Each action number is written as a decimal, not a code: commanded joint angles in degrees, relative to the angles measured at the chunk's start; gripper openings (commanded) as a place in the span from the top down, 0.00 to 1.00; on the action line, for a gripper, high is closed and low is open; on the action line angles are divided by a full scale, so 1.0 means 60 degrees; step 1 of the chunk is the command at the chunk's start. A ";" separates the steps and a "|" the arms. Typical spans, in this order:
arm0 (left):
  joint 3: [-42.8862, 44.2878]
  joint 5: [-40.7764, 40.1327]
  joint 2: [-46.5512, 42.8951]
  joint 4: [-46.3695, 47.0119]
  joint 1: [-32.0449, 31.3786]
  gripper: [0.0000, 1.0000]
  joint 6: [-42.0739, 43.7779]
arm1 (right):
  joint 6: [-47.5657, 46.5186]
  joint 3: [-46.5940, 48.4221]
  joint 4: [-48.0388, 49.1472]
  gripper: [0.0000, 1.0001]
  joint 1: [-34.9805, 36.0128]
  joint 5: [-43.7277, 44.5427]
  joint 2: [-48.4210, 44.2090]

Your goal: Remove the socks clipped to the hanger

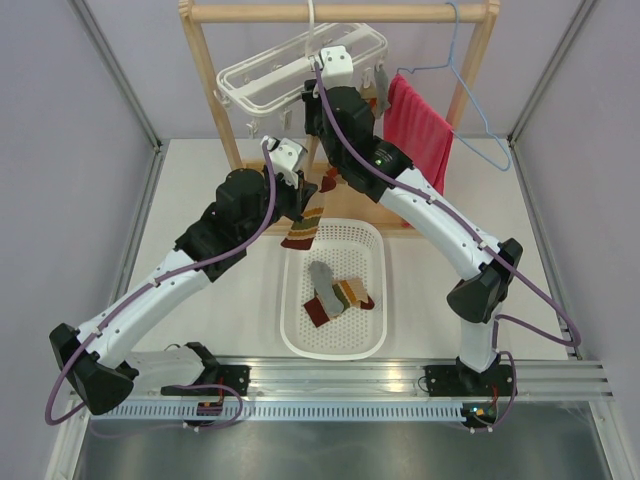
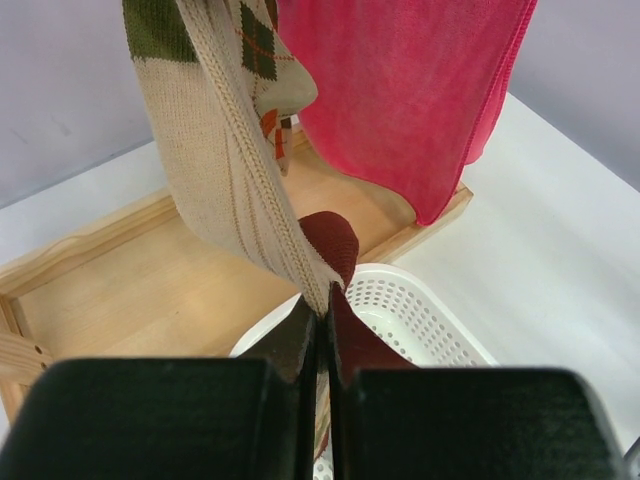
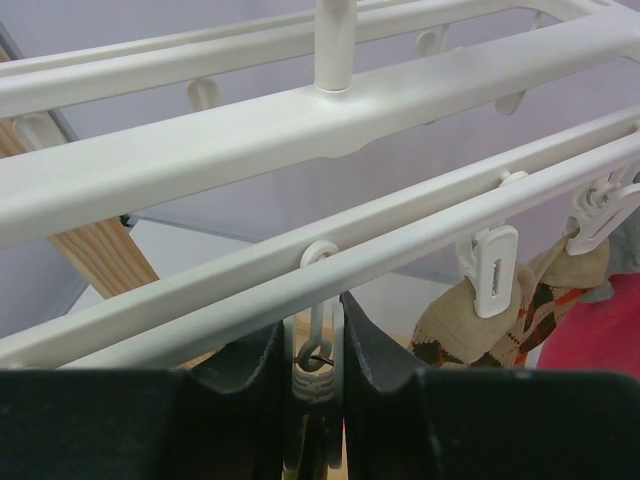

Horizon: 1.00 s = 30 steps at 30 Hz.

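The white hanger [image 1: 262, 80] hangs from the wooden rail. My right gripper [image 1: 330, 58] is raised to it. In the right wrist view that gripper [image 3: 312, 325] is shut on a dangling white clip [image 3: 315, 378] under the hanger bar [image 3: 300, 130]. Beside it, another clip [image 3: 493, 270] holds a cream argyle sock [image 3: 462, 330]. My left gripper [image 1: 302, 196] sits lower and is shut on a cream striped sock [image 2: 225, 180] with a dark red toe. This sock runs up out of the left wrist view from the gripper [image 2: 322, 312], and its tail [image 1: 303, 228] dangles below. Its upper end is hidden.
A white perforated basket [image 1: 372, 250] lies below with several socks [image 1: 335, 295] in it. A pinkish-red towel [image 1: 420, 125] and a thin blue wire hanger [image 1: 480, 110] hang on the wooden rack [image 1: 340, 12] to the right. The rack's wooden base [image 2: 150, 290] lies behind the basket.
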 commanded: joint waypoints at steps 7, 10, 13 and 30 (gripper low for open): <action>0.0030 0.0603 0.0054 -0.0030 0.0027 0.98 -0.0382 | 0.0028 0.0378 0.0194 0.56 0.0039 0.0172 -0.0074; 0.0015 0.0588 -0.0004 -0.0030 0.0027 0.98 -0.0382 | 0.0028 0.0364 0.0209 0.36 0.0024 0.0157 -0.0118; 0.0015 0.0603 0.0010 -0.0030 0.0027 0.98 -0.0382 | 0.0086 0.0334 0.0194 0.29 0.0024 0.0157 -0.0161; 0.0030 0.0866 -0.0019 -0.0045 0.0027 0.98 -0.0470 | 0.0262 0.0437 0.0648 0.54 0.0024 -0.0136 -0.0322</action>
